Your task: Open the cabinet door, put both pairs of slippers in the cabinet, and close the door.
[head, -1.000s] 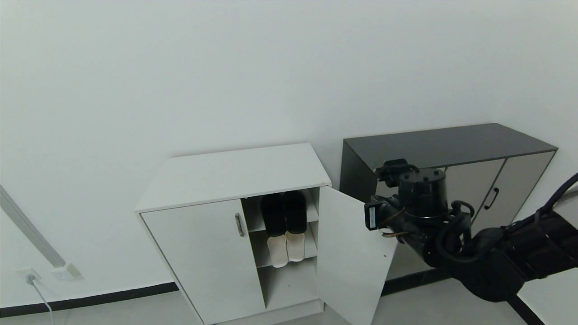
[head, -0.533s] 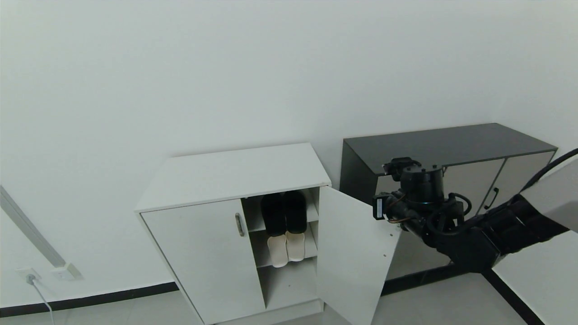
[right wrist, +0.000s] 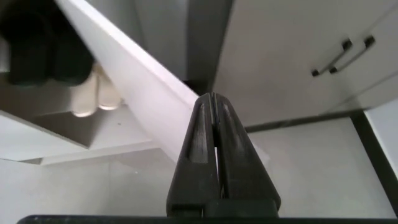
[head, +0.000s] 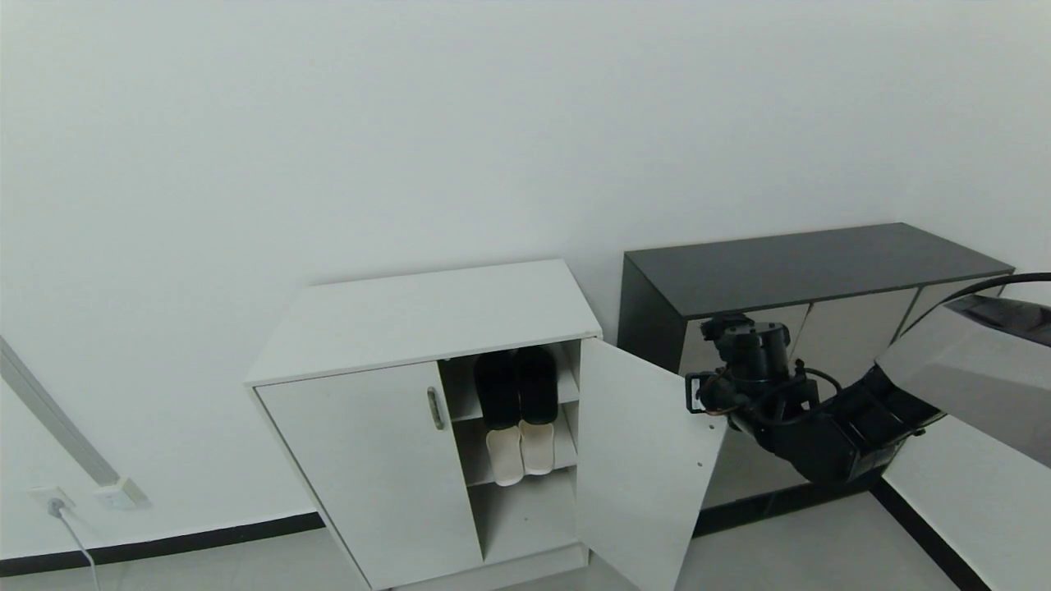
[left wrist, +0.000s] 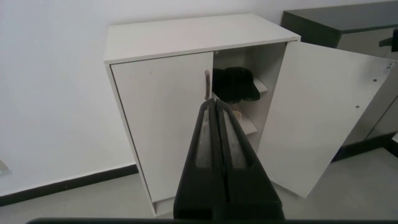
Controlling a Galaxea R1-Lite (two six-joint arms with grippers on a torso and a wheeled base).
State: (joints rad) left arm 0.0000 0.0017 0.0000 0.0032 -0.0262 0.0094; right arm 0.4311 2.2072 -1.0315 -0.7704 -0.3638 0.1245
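White flat-panel cabinet door (head: 644,460): open; black slippers (head: 517,386) and cream slippers (head: 521,451), 2 pairs, shelved inside. Step: closing. Right gripper (right wrist: 213,102), pinched together, empty, beside outer face; next: press until flush.

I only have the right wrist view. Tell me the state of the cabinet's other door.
Observer: The left door is shut, with its handle at the inner edge. The right door stands wide open.
Operator: Now report the left gripper.
Observer: The left gripper is shut with nothing in it. It is facing the cabinet front, apart from it.
Operator: Place my right gripper against the open door.
Observer: The right gripper, also shut, is on the outer side of the right door, up near its free edge. I cannot tell whether it touches.
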